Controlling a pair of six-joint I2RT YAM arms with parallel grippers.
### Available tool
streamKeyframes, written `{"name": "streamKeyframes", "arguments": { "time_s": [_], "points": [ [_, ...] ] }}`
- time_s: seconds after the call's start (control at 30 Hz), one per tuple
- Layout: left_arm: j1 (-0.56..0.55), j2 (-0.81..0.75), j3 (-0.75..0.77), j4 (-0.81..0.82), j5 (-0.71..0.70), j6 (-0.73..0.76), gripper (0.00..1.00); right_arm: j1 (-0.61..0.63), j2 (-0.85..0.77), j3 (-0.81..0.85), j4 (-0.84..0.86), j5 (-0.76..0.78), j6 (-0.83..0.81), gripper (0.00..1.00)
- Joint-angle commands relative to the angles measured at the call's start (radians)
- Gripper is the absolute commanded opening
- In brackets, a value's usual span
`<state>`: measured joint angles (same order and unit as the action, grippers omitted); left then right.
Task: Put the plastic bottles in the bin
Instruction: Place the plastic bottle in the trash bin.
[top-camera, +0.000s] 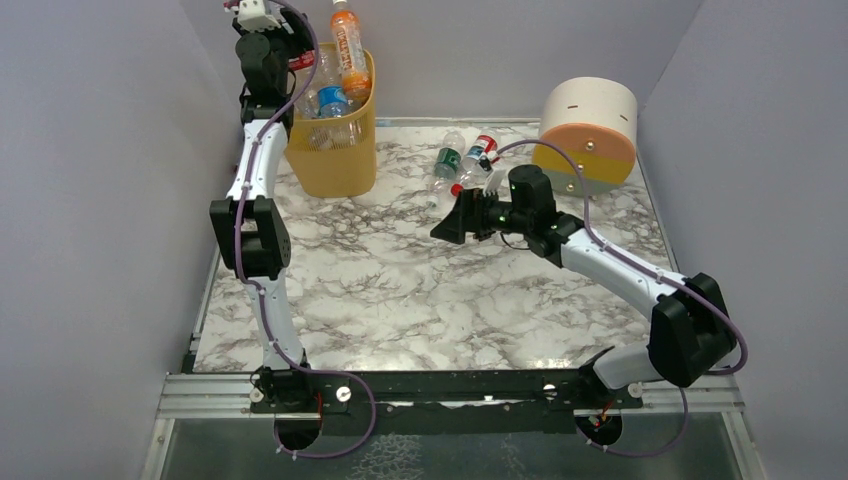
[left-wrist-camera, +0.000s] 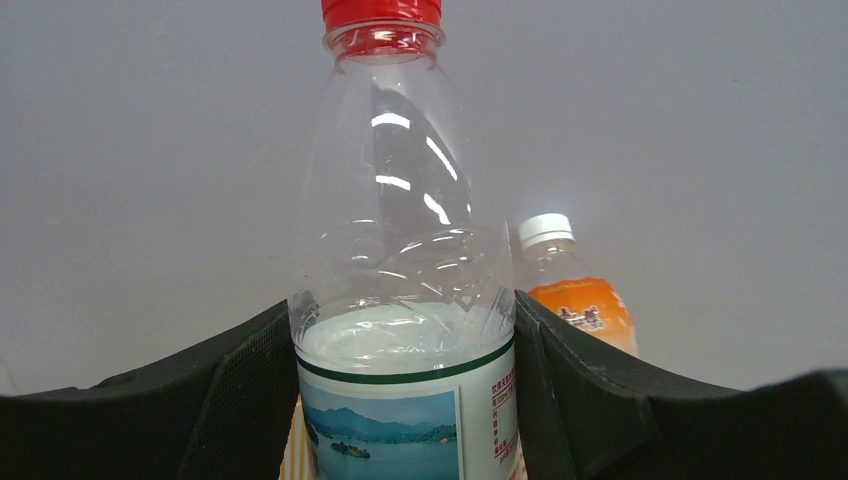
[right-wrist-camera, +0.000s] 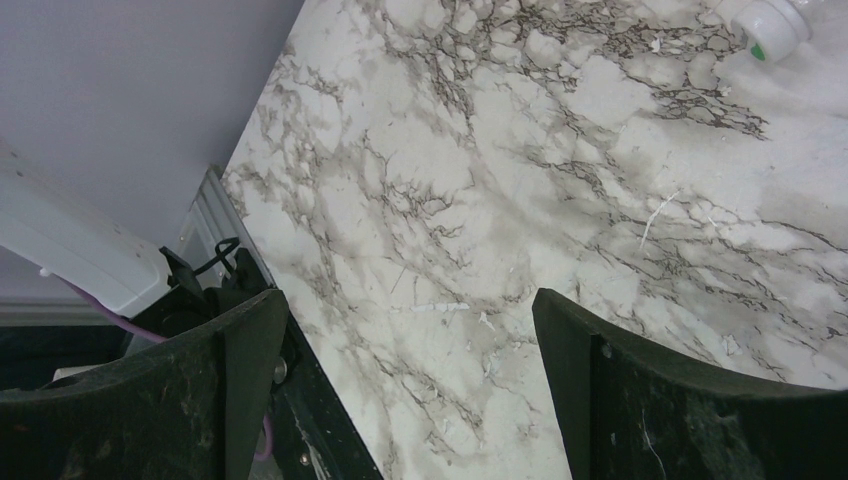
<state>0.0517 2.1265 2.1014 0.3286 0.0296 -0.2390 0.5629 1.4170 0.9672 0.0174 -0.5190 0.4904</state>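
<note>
Plastic bottles: most are already in the bin (top-camera: 330, 172), a tall yellow-orange basket at the far left of the worktop (top-camera: 400, 290), just beside the left claw (left-wrist-camera: 402, 318), on its right in the top view. The left claw is closed on a clear red-capped bottle (left-wrist-camera: 400, 230), w/ a black finger (left-wrist-camera: 250, 390) pressed against each side at the upper edge of its lake-scene label. The bottle stands upright in the wrist view, cap at the frame's top. Beyond it & to the claw's right stands an orange-label bottle (left-wrist-camera: 583, 312) w/ a white cap. A blue-label bottle (top-camera: 333, 101) sits among other clear ones inside the bin.

The right claw (right-wrist-camera: 405, 320) hangs over bare marble near mid-worktop, fingers spread wide, nothing btwn them. Just past it, twd the back wall, loose bottles lie on the worktop: a green-label bottle (top-camera: 447, 161) & a neighbouring bottle (top-camera: 479, 151) w/ red at its neck end. The latter's red cap shows right by the claw, its bottle mostly in view. A round white, orange & grey drum (top-camera: 590, 130) stands further off, to this claw's right.
</note>
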Motion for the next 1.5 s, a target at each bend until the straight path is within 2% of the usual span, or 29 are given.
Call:
{"name": "streamKeyframes", "arguments": {
  "time_s": [0.0,0.33,0.87,1.03,1.17,1.47],
  "points": [
    [0.028,0.024,0.079,0.144,-0.066,-0.013,0.72,0.005,0.03,0.0,0.048,-0.031,0.0,0.96],
    [0.09,0.089,0.114,0.222,0.037,-0.055,0.72,0.004,0.094,0.019,0.055,-0.081,-0.004,0.96],
    [0.098,0.176,0.061,0.34,0.137,-0.163,0.77,0.005,0.142,0.016,0.082,-0.109,-0.001,0.96],
    [0.099,0.153,0.033,0.341,0.159,-0.161,0.83,0.005,0.146,0.009,0.097,-0.121,0.004,0.96],
    [0.099,0.104,-0.004,0.34,0.183,-0.148,0.92,0.005,0.142,0.005,0.102,-0.128,0.007,0.96],
    [0.1,-0.043,-0.165,0.341,0.235,-0.131,0.92,0.005,0.102,-0.018,0.116,-0.141,0.024,0.96]
  ]
}}
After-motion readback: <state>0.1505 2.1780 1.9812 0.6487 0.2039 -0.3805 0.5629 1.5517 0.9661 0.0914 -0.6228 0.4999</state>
